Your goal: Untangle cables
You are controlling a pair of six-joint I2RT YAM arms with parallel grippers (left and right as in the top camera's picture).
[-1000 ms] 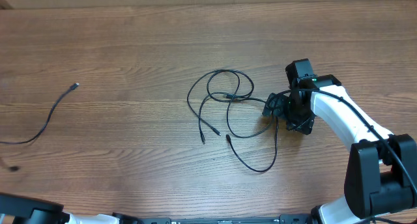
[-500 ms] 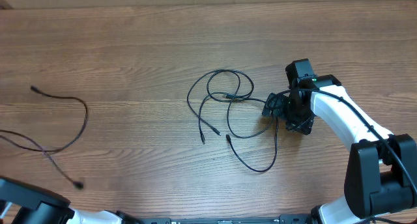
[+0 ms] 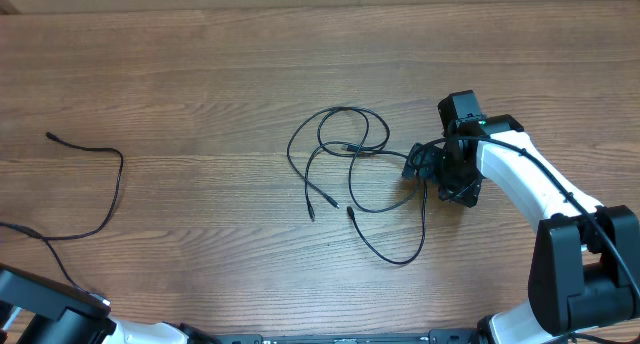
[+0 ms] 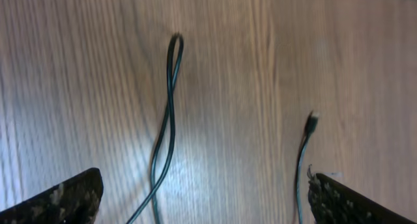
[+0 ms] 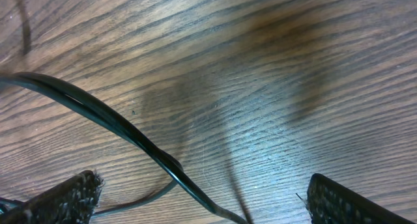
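Tangle of cables [image 3: 352,174] a little right of the middle of the table [image 3: 200,64], with a loose cable [image 3: 117,184] off by the left edge.

The tangle lies in slack loops, its plug ends splayed toward the near edge. The right hand [image 5: 203,185] sits low at the tangle's right side with its fingers spread wide; one strand runs across the wood between them without being pinched. The loose cable lies well apart from the tangle and curves down toward the near left corner. The left hand [image 4: 205,185] hangs over it, fingers wide apart and gripping nothing. A doubled length of cable and a plug end lie flat on the wood beneath.
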